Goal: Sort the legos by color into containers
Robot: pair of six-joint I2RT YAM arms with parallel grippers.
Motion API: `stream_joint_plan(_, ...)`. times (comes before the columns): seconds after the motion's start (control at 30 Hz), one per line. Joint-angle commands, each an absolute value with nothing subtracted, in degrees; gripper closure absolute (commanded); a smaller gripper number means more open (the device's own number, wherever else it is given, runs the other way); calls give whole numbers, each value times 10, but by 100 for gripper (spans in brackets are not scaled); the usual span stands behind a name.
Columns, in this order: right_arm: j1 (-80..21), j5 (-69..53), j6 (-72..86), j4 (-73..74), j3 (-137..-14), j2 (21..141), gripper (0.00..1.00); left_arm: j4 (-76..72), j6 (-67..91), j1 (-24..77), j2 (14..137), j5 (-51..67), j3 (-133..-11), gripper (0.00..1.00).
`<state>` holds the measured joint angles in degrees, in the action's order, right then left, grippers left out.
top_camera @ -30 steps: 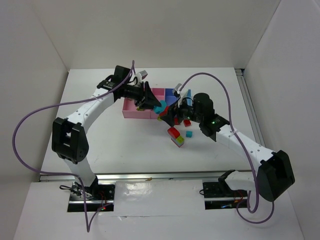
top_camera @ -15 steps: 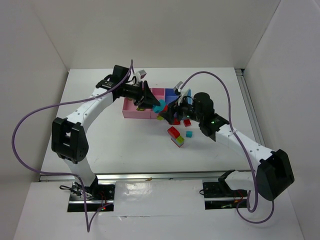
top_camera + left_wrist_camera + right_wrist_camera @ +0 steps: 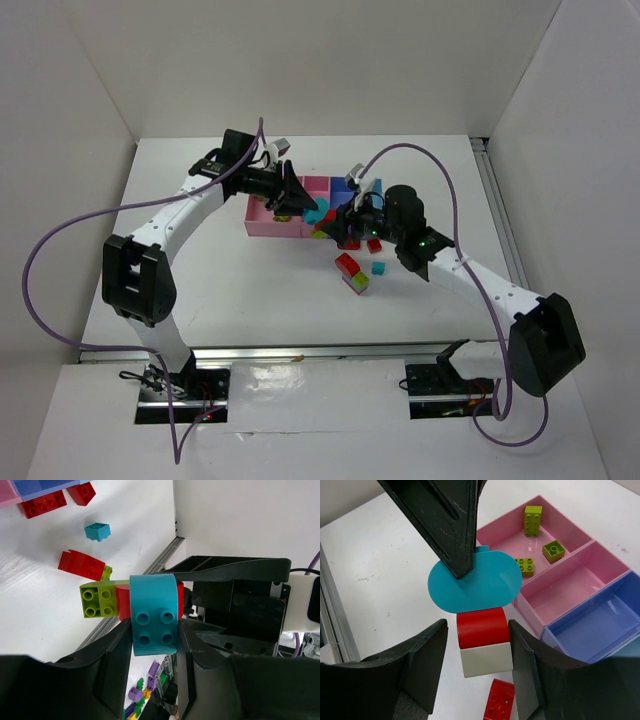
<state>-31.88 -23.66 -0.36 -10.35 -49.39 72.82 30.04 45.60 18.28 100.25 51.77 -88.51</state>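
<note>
The left gripper (image 3: 153, 632) pinches a cyan brick (image 3: 152, 612) with a rounded end, one finger pressed to each side. The brick hangs in the air above the table (image 3: 200, 260), at the near right corner of the wide pink bin (image 3: 507, 522). A red brick (image 3: 483, 627) is stuck to the cyan one, and a lime brick (image 3: 97, 599) is stuck to the red one, so the three form one stack.

The right gripper (image 3: 477, 637) meets this stack from the other side. Its fingers (image 3: 427, 655) straddle the red brick. One finger looks to be against it and the other shows a thin gap, so the jaws, still closing, do not grip yet.

Three lime bricks (image 3: 533, 519) lie in the wide pink bin. Next to it stand the narrow pink bin (image 3: 572, 582) and then the blue bin (image 3: 595, 625).

On the table in front of the bins lie loose bricks: a red brick (image 3: 347, 264) touching a lime one (image 3: 360, 283), a small cyan brick (image 3: 379, 268) just beside them, and another red brick (image 3: 374, 245) nearer the right gripper.
</note>
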Motion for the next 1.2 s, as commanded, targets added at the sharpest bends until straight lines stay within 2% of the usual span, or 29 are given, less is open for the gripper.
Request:
stream_joint_plan(0.0,-323,-267,1,-155,-495,736,42,288,430,181,989,551,-896,100)
stream_joint_plan(0.17,-323,-281,-4,-155,-495,736,57,343,365,176,1007,551,-925,100)
stream_joint_plan(0.3,-323,-287,-10,-149,-495,730,61,343,359,164,1012,551,-920,100)
stream_joint_plan(0.5,-323,-286,-4,-132,-495,725,87,343,354,164,1018,544,-925,100)
stream_joint_plan(0.7,-323,-279,-4,-99,-469,702,100,343,359,153,1024,534,-944,100)
stream_joint_plan(1.0,-323,-212,10,-41,-413,621,100,332,375,153,1049,527,-969,100)
stream_joint_plan(1.17,-323,-119,10,-7,-413,562,100,332,363,153,1062,486,-994,100)
